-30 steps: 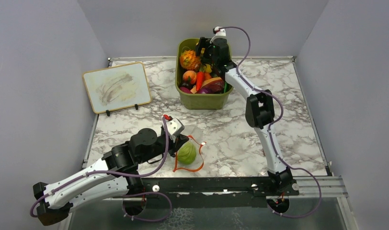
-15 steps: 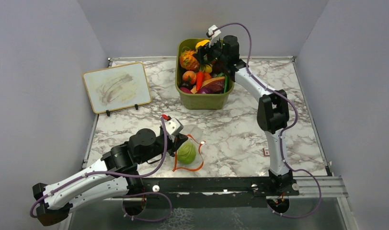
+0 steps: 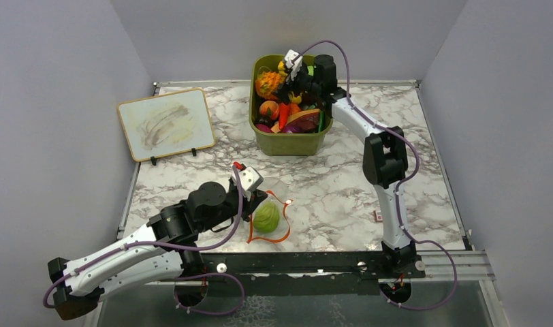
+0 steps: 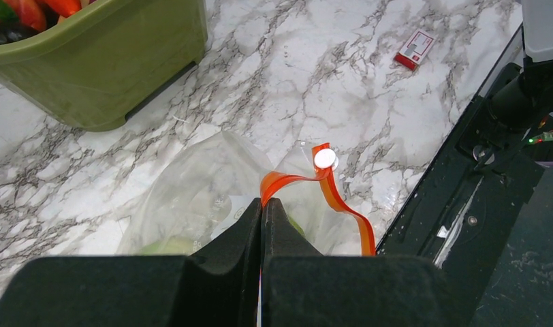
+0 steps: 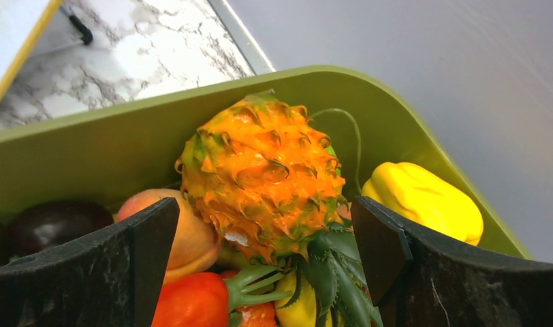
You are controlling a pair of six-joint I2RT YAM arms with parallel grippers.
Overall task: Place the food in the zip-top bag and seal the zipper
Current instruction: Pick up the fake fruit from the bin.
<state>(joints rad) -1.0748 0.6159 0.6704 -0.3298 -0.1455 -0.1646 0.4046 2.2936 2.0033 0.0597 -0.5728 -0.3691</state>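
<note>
**A:** The right arm is the one on the move. A second ago it hung over the back right of the olive-green plastic bin. Now it has turned and moved a little toward the front over the toys, and the right pincer has its jaws spread wide on either side of the orange bumpy plastic fruit with the green leafy top.

**B:** Is it touching the fruit?

**A:** I can't tell from the wrist view. The black fingers flank it, but nothing is clamped. A round orange-peach fruit sits just left of it and a yellow plastic pepper to its right, all inside the bin.

**B:** And the left side?

**A:** It has hardly budged. The left pincer stays closed on the thin orange-red zipper of the clear, crinkly zip-top bag. The strip curls up from the bag's mouth, and the bag lies on the marble worktop near the front edge.

**B:** What's in the bag?

**A:** One round light-green cabbage-like ball, in the same spot as before.

**B:** Anything else different?

**A:** Yes, the right elbow has shifted outward. A small red-and-white card now shows on the worktop near that arm's base, where the arm covered it a second ago. The smudged, wood-framed whiteboard at the left stands where it did.
</note>
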